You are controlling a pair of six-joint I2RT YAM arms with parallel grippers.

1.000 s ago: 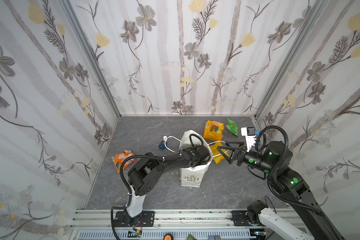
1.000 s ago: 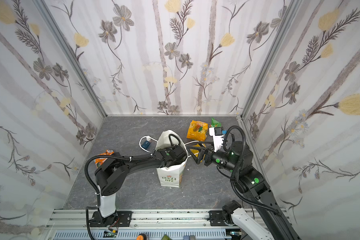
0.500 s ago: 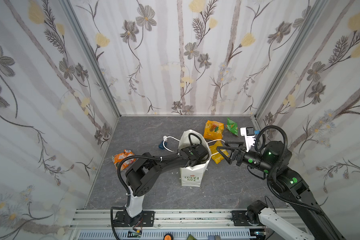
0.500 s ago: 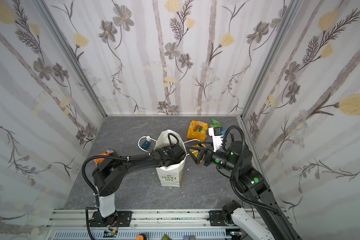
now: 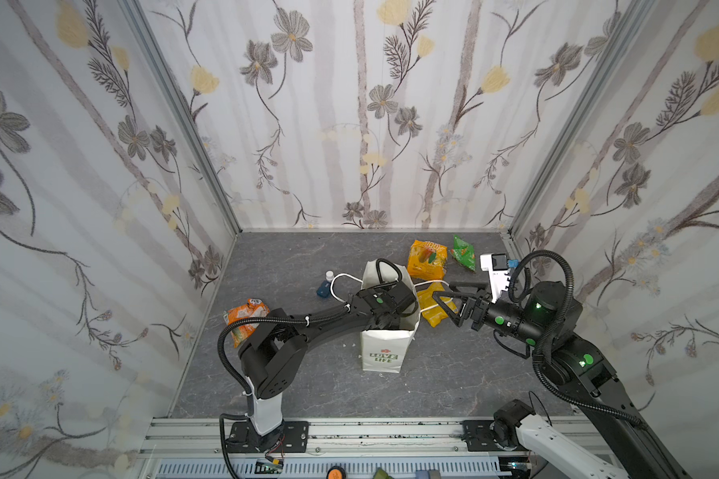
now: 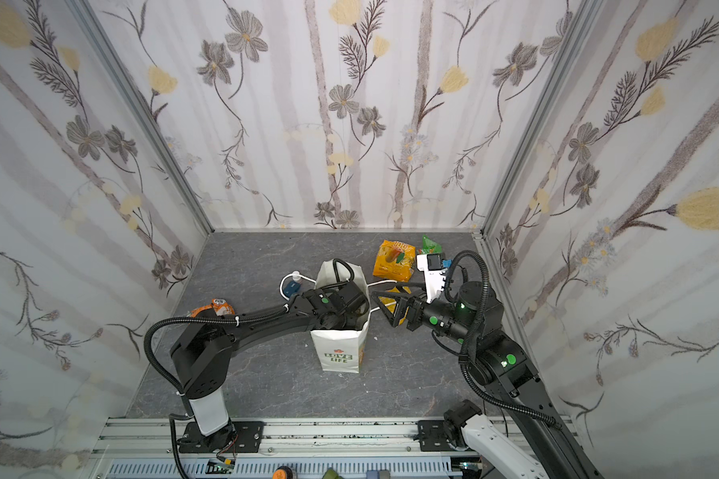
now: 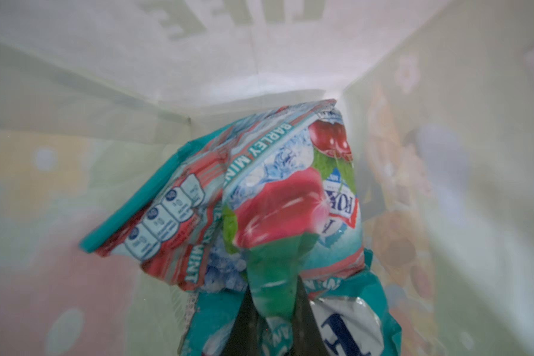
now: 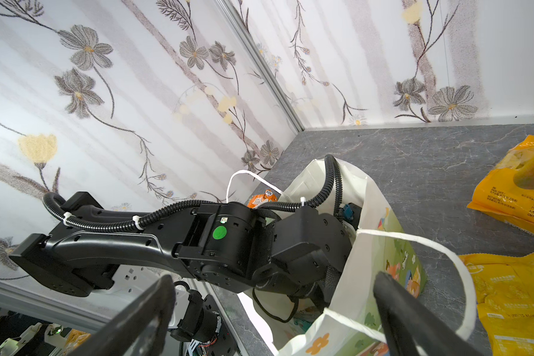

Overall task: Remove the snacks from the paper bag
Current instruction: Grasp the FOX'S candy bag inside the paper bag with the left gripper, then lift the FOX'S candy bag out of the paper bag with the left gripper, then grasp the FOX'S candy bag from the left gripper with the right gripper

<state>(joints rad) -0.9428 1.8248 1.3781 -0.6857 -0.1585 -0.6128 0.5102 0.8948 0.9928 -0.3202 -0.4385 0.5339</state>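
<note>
With left gripper (image 7: pixel 273 289) pinched shut on a teal FOX'S packet (image 7: pixel 278 197) deep inside the paper bag (image 5: pixel 385 352), lift straight up through the mouth. Use right gripper (image 5: pixel 441 289), spread wide and empty just beside the bag, to steady it.
</note>
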